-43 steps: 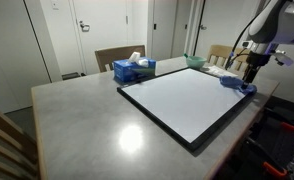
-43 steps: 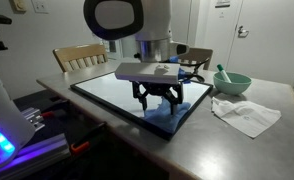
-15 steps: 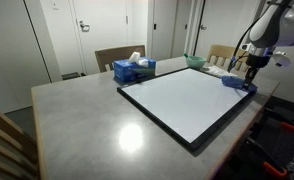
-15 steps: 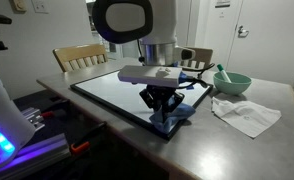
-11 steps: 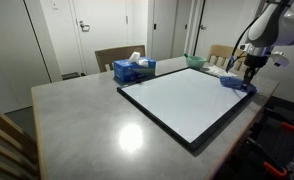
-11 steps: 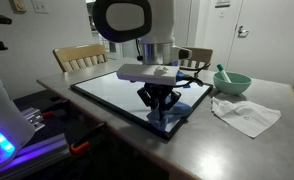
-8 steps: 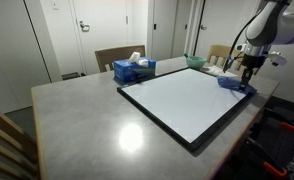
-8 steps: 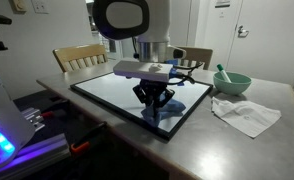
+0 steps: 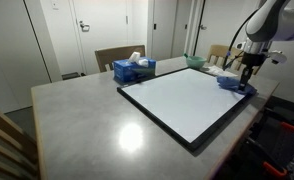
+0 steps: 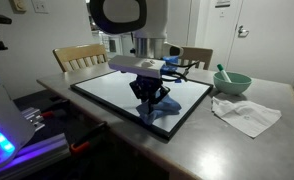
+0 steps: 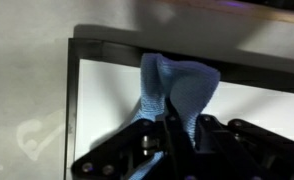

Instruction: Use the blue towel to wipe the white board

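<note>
**Blue towel pinched at the board's corner, wipe barely begun**

Blue cloth towel (image 10: 159,110) hangs bunched in the robot's black two-fingered claw (image 10: 150,99), whose fingers are pressed onto its gathered top. Its loose folds appear to rest on the black-framed white board (image 10: 107,88), at the board corner closest to the grey counter (image 10: 249,140) edge on the robot's side.

The wrist view shows the towel (image 11: 177,85) lapping over the frame's edge. Nearly all of the white surface stretches away toward the far counter edge.

To wipe well, I judge the claw should:
- press down lightly and evenly, so cloth rather than fingertips meets the board;
- sweep in long, overlapping passes;
- stop short of the raised frame, which could snag the folds.

A crumpled white cloth (image 10: 245,113) and a pale green bowl (image 10: 230,80) lie farther off, clear of the path.
</note>
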`<state>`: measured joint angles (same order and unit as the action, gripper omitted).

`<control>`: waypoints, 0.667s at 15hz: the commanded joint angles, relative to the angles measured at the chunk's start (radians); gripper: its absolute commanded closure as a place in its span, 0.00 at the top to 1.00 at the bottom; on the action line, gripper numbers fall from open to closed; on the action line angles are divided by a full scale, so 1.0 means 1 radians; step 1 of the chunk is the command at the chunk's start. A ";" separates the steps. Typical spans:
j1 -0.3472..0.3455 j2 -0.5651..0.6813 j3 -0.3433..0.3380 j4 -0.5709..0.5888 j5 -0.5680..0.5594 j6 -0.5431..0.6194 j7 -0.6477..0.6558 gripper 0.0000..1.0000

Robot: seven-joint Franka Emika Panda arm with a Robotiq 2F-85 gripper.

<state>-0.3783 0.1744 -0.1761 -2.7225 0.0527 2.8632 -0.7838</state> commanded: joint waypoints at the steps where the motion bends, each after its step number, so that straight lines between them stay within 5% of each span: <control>1: -0.003 -0.002 0.001 0.000 -0.005 -0.002 0.005 0.12; 3: 0.014 0.002 -0.008 -0.001 -0.032 0.005 0.030 0.03; 10: 0.130 0.025 -0.003 -0.021 -0.182 0.027 0.219 0.03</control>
<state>-0.2936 0.1892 -0.1766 -2.7278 -0.0680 2.8691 -0.6435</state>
